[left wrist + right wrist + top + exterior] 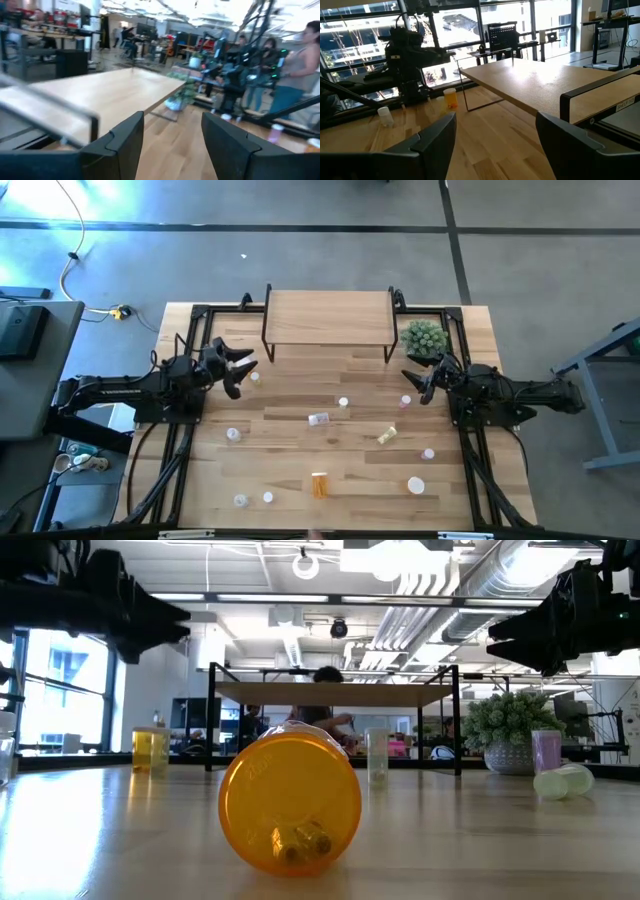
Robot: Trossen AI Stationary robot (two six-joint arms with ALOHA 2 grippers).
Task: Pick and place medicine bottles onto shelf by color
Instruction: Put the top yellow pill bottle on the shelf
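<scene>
The counter is pale wooden planking with a smooth grain. At its far edge stands the shelf: a flat light-wood top on thin black metal legs, nothing on it. The bottles are small translucent plastic cylinders with white caps, scattered over the counter; an orange one lies on its side near the front edge, a yellow-green one lies tipped mid-counter, a pink one stands further right. A spiky green plant sits by the shelf's right end.

My left claw hangs by the shelf's left end, fingers parted, holding nothing; a bottle stands just beside it, though I cannot tell whether they touch. My right claw hangs below the plant, spread wide, empty.
</scene>
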